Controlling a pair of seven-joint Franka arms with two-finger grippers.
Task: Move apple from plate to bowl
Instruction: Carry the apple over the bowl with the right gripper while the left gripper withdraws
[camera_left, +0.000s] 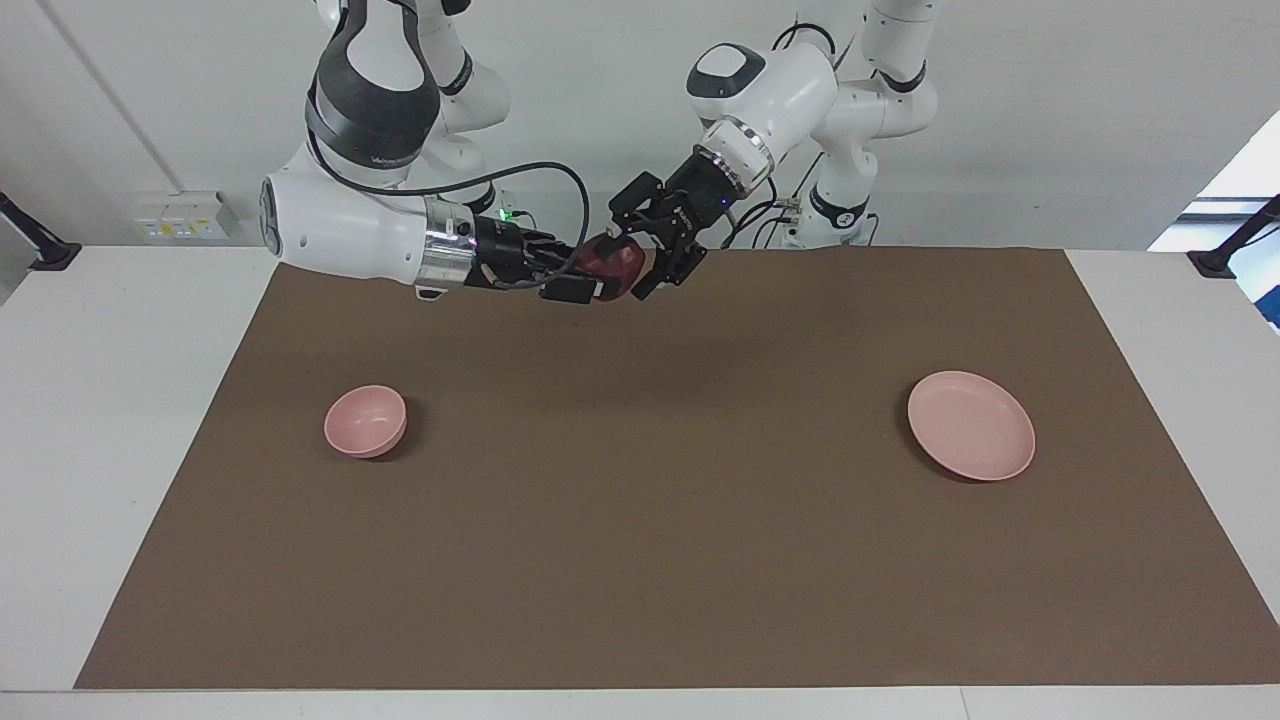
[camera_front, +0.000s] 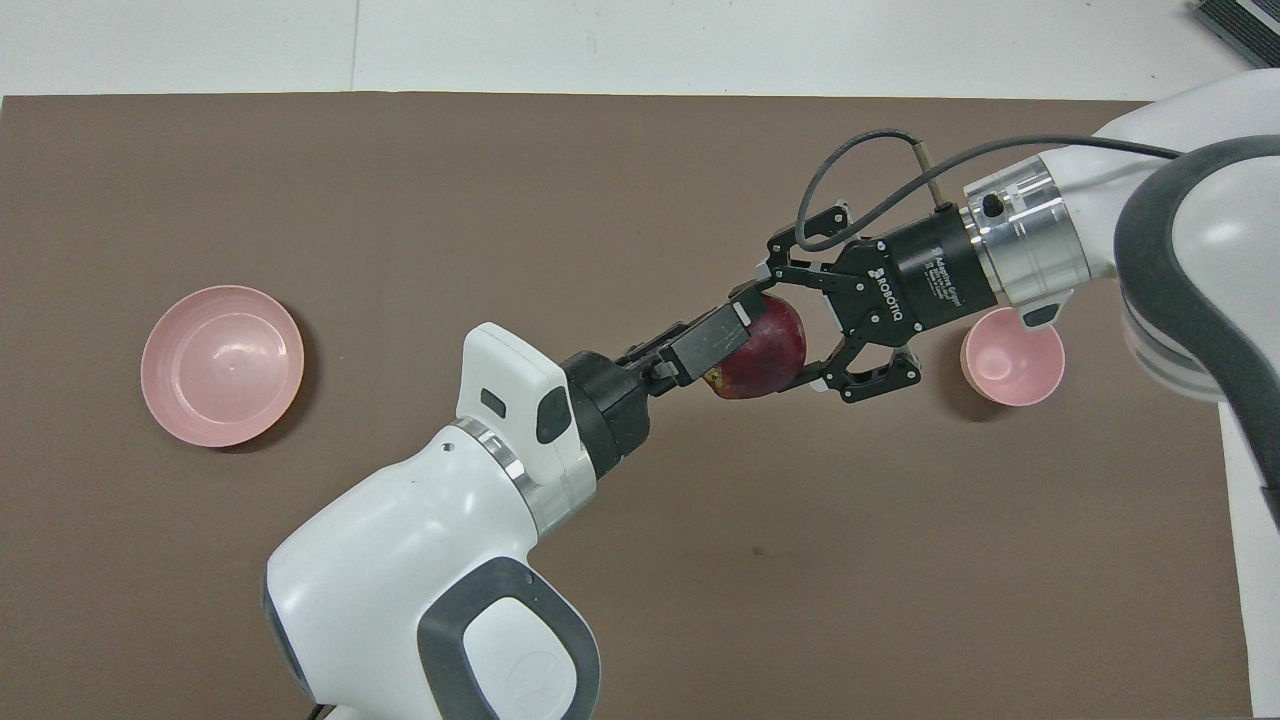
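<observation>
The dark red apple (camera_left: 622, 262) (camera_front: 765, 350) is up in the air over the brown mat, between my two grippers. My left gripper (camera_left: 631, 262) (camera_front: 725, 355) reaches in from the plate's end and is open. My right gripper (camera_left: 590, 275) (camera_front: 788, 335) meets the apple from the bowl's end. The pale pink plate (camera_left: 970, 425) (camera_front: 222, 365) lies bare toward the left arm's end of the table. The small pink bowl (camera_left: 366, 421) (camera_front: 1012, 356) stands toward the right arm's end, with nothing in it; in the overhead view the right wrist covers part of it.
A brown mat (camera_left: 640, 540) covers most of the white table (camera_left: 90, 420). A black cable (camera_front: 880, 150) loops off the right wrist. Black clamps (camera_left: 40, 255) sit at the table's corners nearest the robots.
</observation>
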